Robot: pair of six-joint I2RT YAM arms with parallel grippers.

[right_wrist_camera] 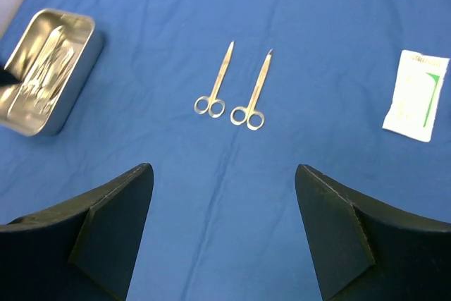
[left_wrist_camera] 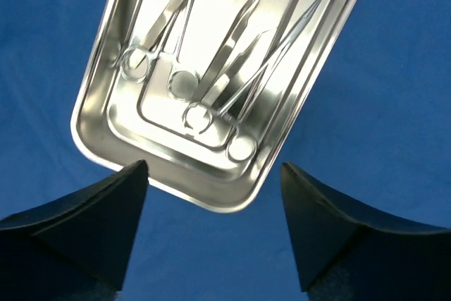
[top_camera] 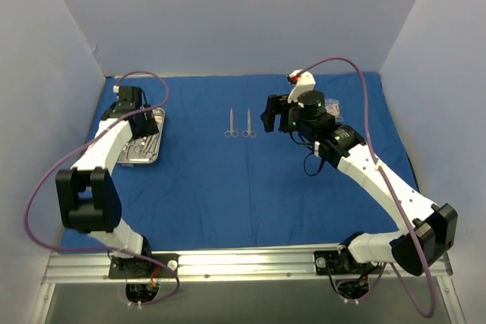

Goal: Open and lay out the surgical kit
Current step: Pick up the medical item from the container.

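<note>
Blue cloth: spread flat, filling the middle of the top view
Steel tray: on the cloth at the left of the top view; several ring-handled instruments lie lengthwise inside it
Clamps: two side by side at centre, not touching; rings toward the bottom of the frame, tips pointing up
Right gripper: fingers spread wide, nothing between them; above the cloth, right of centre
Left gripper: fingers wide apart and empty; over one short end of the tray, upper left
Packet: white and green, flat on the cloth at right; well apart from the clamps
</note>
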